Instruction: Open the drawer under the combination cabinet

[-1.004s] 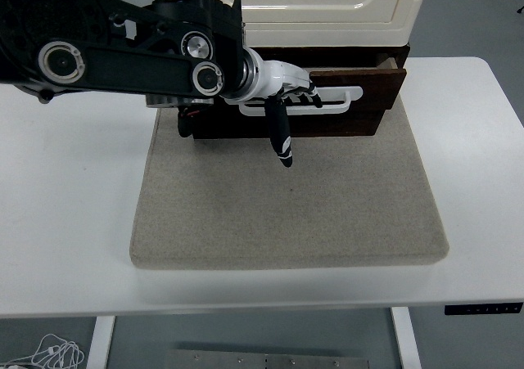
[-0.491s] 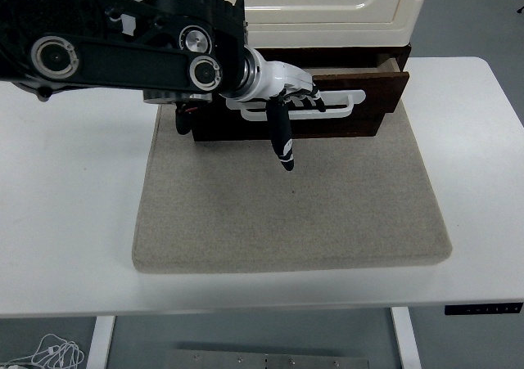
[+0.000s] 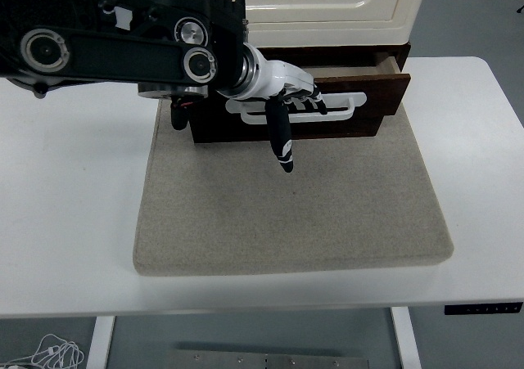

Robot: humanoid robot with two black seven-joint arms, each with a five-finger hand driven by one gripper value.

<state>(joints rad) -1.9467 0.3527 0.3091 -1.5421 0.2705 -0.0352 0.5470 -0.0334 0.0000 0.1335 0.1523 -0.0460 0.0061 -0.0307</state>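
Roughly midway, by our read. Our left hand [image 3: 286,107], white with black fingers, comes in from the left edge on the black arm and has its fingers [image 3: 313,101] curled over the white bar handle [image 3: 344,103] on the front of the dark brown wooden drawer [image 3: 360,99]. One finger or thumb sticks down and forward over the mat, not gripping anything. We count the hand as closed on the handle.

The drawer sits under the cream, rounded-corner cabinet [image 3: 327,5] at the far side of the table. Its right corner juts out past the dark cabinet base, and we see a slim strip of the drawer's top edge there, so it is already part open. The front looks skewed, right end out further than the left; the left end is hidden behind the arm, so we cannot confirm.

Cabinet and drawer rest on the far edge of a beige felt-like rectangular mat [image 3: 286,213], which lies on the white table [image 3: 65,181].

Left to do, as we judge it: pull further toward the near edge until the inside shows, then let go. Right arm is not in view.
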